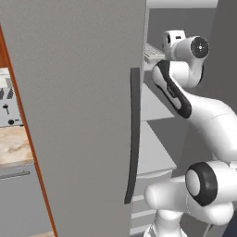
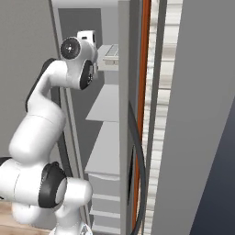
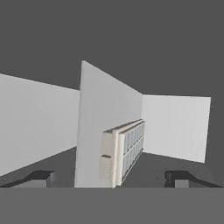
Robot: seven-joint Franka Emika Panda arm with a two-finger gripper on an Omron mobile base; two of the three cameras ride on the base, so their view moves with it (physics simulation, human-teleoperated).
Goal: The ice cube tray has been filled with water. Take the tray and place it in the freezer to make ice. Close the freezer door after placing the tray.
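The claw [image 3: 112, 178] stands wide, its two dark fingertips [image 3: 41, 177] far apart at the bottom of the hand view, and nothing sits between them. Just ahead, centred in that gap, is the ice cube tray [image 3: 124, 150], pale, with its two rows of square cells. It lies flat against a pale grey shelf [image 3: 105, 118], which looks upright here because the hand is rolled over. The tray is clear of both fingertips.

In the left base view the tray [image 1: 152, 53] shows as a pale slab on an upper shelf inside the freezer [image 1: 159, 152], just left of the white wrist. The right base view has it [image 2: 111, 53] on that high shelf too, just right of the wrist, its grid barely readable.

Below it, more pale grey shelves [image 2: 108, 103] step down inside the compartment, with drawers [image 1: 139, 203] at the bottom. The freezer door [image 1: 78, 115] stands open and fills the left of the left base view, its long dark handle [image 1: 133, 134] running down its edge. Past the door's left side, a toaster [image 1: 9, 104] stands on a stone countertop [image 1: 13, 146].
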